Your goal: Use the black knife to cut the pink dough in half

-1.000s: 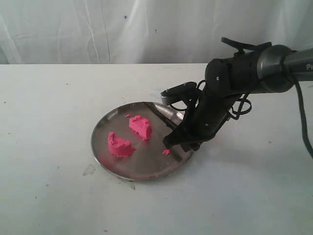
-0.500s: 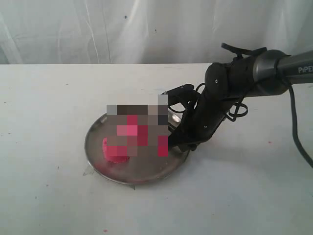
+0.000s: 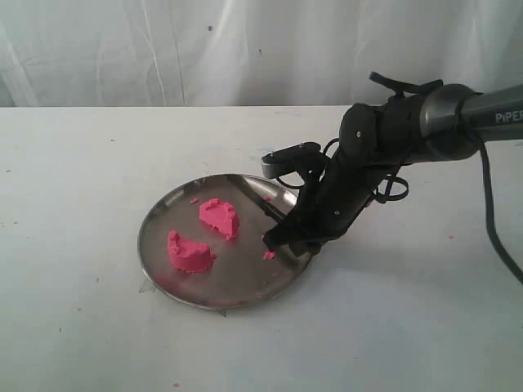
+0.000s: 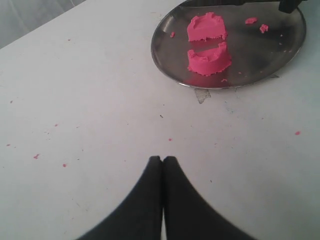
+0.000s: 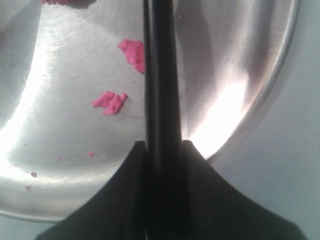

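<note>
Pink dough (image 3: 204, 235): two chunks sitting apart on the steel plate (image 3: 245, 282), mid-table. Right gripper (image 3: 288, 237) is clamping the black knife (image 5: 159, 75) at the plate's right rim. Left gripper (image 4: 162, 161) is hovering over bare tabletop, fingers pressed together, holding nothing.

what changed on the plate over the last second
The steel plate slid left across the table, carrying both pieces of pink dough with it, and the right hand moved left along with it. It keeps its grip on the black knife. The dough stays in two halves; the left hand remains shut.
</note>
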`<state>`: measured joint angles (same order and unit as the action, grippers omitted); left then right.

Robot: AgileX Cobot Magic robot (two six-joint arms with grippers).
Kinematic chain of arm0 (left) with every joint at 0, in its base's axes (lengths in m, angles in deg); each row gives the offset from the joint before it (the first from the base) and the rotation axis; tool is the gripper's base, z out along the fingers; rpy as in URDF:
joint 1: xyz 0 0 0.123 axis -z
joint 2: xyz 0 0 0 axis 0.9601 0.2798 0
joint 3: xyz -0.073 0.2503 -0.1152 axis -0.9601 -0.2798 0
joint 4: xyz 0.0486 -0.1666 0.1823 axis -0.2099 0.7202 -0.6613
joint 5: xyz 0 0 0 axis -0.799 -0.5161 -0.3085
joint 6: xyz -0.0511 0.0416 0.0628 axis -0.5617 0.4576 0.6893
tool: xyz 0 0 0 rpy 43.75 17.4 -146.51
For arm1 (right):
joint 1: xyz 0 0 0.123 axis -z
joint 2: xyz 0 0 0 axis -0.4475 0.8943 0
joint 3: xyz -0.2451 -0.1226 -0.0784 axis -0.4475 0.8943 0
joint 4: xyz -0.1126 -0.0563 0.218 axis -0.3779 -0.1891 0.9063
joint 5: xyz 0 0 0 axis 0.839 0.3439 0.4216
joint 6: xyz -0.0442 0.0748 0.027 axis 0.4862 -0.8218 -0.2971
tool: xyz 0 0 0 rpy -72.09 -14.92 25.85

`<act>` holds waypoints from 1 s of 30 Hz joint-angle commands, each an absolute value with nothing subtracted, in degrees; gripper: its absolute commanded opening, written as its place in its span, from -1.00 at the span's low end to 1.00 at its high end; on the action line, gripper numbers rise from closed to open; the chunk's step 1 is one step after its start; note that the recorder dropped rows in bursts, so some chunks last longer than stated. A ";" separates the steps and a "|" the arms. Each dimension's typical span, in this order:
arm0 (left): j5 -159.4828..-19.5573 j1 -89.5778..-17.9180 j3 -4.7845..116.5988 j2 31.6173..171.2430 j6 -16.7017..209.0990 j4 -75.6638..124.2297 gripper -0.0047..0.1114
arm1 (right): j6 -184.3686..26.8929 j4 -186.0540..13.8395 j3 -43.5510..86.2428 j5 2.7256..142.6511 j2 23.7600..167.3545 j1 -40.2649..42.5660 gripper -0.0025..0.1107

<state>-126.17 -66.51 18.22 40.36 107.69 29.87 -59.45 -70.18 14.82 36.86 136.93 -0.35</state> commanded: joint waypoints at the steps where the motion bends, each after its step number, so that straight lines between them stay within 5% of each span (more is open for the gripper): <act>1: -125.92 -66.58 18.01 40.07 106.95 31.11 -0.92 | -57.34 -69.82 14.32 38.10 136.98 -0.36 -0.59; 7: -125.92 -66.58 18.01 40.07 106.95 31.28 -0.92 | -49.07 -64.74 14.32 39.61 137.47 -0.36 -0.40; 27: -125.80 -66.58 18.01 40.07 106.95 31.28 -0.92 | -53.56 -77.70 12.40 44.28 131.56 2.07 -0.41; 30: -125.80 -66.58 18.01 40.07 106.95 31.28 -0.92 | -64.98 -86.91 13.04 44.28 131.96 5.29 -0.59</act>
